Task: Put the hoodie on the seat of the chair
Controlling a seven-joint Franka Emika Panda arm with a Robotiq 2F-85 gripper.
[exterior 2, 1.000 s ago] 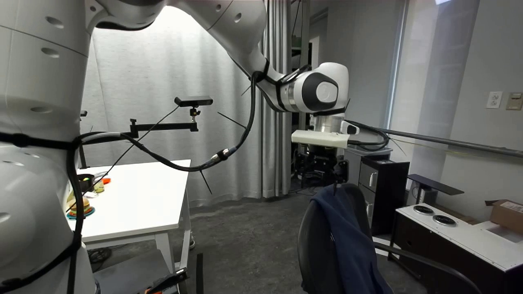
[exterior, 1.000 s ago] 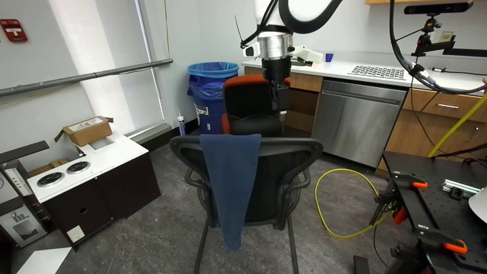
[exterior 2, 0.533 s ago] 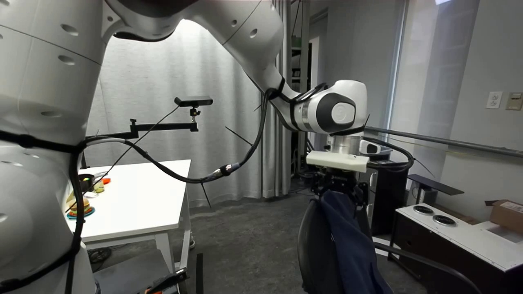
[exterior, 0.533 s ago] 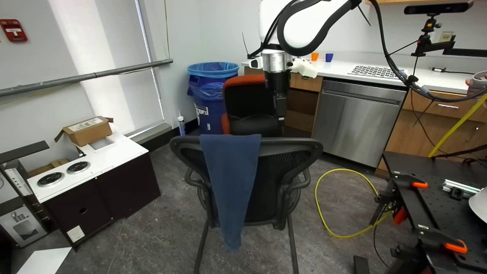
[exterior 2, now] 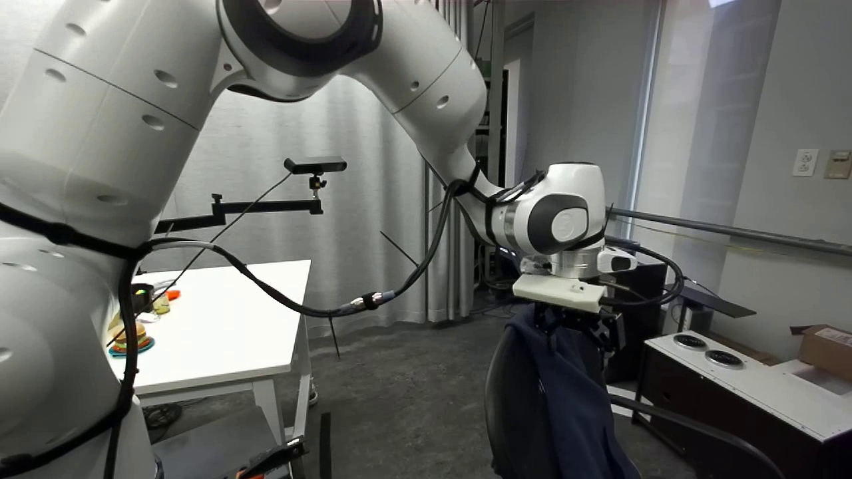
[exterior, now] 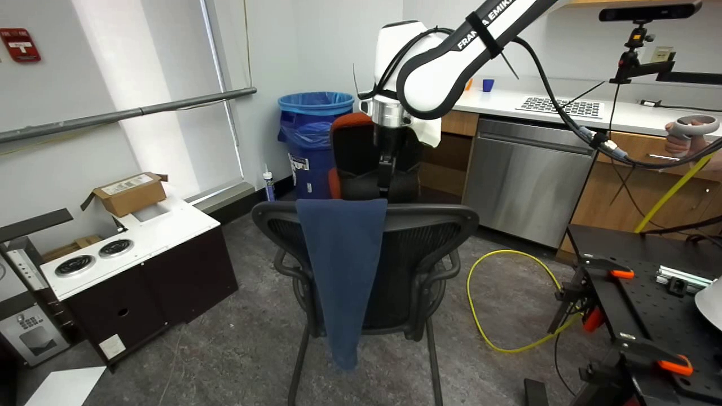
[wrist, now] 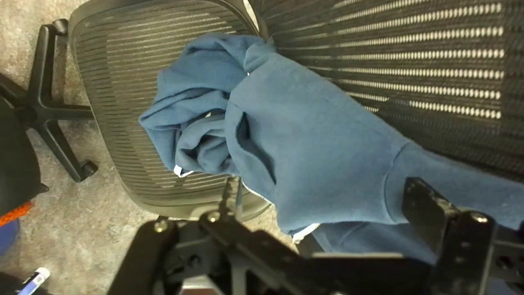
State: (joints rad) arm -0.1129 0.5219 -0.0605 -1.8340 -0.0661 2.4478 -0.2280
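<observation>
While blocky black fingers (wrist: pixel 427 211) hang apart over navy fabric hoodie (wrist: pixel 323 139), it's likely pre-grasp; next: pinch, pull onto black mesh seat (wrist: pixel 123 82), wrist-view upper left.

Robotics laboratory. The setting is indicated by a white robot arm (exterior 2: pixel 426 73), a bracket-mounted camera (exterior 2: pixel 315 164) and a black, perforated bench (exterior: pixel 648 316) fitted with orange-handled clamps (exterior: pixel 675 365). A kitchen character is also lent — by a steel-fronted appliance (exterior: pixel 527 183) set among wooden cabinets (exterior: pixel 598 208) and a two-burner stove unit (exterior: pixel 163 234).
</observation>
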